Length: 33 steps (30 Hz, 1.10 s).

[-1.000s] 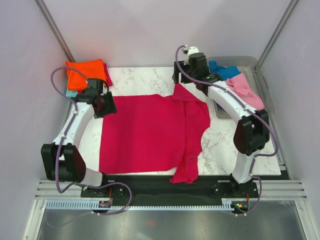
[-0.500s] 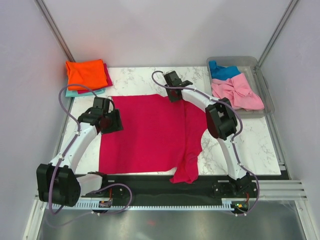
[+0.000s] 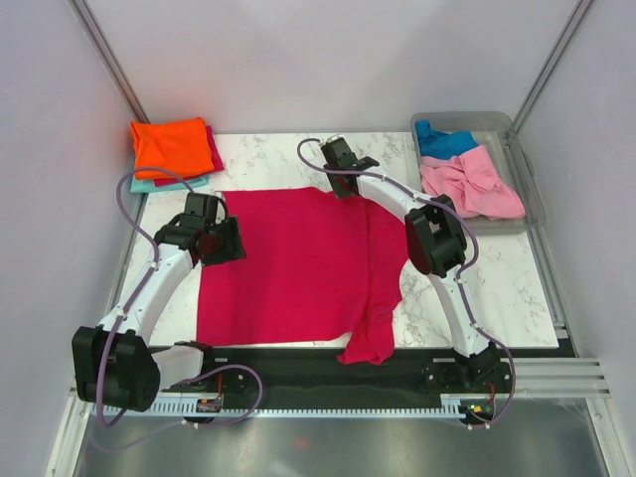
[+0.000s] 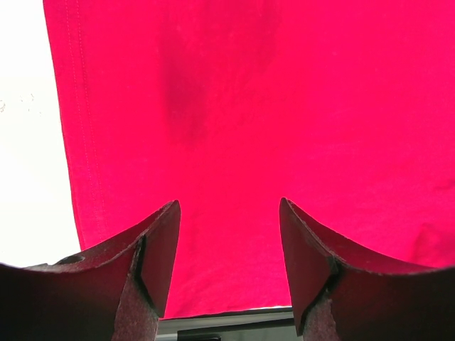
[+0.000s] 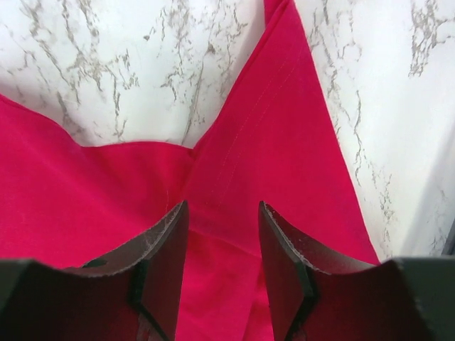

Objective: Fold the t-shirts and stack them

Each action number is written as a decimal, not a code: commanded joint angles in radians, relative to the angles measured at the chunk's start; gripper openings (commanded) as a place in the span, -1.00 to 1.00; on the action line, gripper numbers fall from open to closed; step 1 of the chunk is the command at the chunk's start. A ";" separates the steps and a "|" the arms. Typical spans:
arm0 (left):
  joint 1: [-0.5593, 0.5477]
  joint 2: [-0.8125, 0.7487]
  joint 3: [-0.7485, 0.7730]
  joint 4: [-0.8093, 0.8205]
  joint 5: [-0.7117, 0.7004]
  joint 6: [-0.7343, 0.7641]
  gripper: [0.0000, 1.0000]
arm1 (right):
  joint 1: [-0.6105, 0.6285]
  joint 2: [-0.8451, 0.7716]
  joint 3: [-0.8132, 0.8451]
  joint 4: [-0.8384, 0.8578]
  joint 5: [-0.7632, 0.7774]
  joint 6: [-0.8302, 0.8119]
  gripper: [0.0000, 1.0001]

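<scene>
Crimson t-shirt (image 3: 298, 268) spread mostly flat on the table (image 3: 497, 283)
left tool (image 4: 229, 207) and right tool (image 5: 223, 207) both open over it, gripping nothing: left by its left edge, right at its far edge

A crimson-pink shirt (image 3: 298, 263) covers the centre of a white desk (image 3: 268, 159) veined with grey. At upper left, an orange shirt (image 3: 171, 142) lies over a teal shirt (image 3: 146, 185). At upper right, a blue shirt (image 3: 442, 141) and a light pink shirt (image 3: 469, 181) lie in a clear grey tub (image 3: 494, 120).

Crimson shirt (image 3: 288, 268) flat centre, orange shirt (image 3: 169, 144) folded far-left, pink shirt (image 3: 475, 184) crumpled
</scene>
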<state>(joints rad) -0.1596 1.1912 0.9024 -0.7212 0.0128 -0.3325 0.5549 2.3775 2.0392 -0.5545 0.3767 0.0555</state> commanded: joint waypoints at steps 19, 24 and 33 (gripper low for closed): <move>-0.004 -0.022 0.021 0.037 0.027 0.013 0.28 | 0.020 -0.011 -0.070 0.041 -0.019 -0.006 0.17; -0.003 -0.021 0.021 0.039 0.030 0.013 0.28 | 0.025 -0.023 -0.085 0.054 -0.025 -0.008 0.40; -0.004 -0.019 0.021 0.040 0.030 0.015 0.27 | 0.023 -0.024 -0.100 0.073 -0.001 -0.003 -0.14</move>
<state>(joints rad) -0.1596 1.1908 0.9024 -0.7040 0.0296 -0.3325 0.5724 2.3836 1.9587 -0.4973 0.3580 0.0467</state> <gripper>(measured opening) 0.637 0.500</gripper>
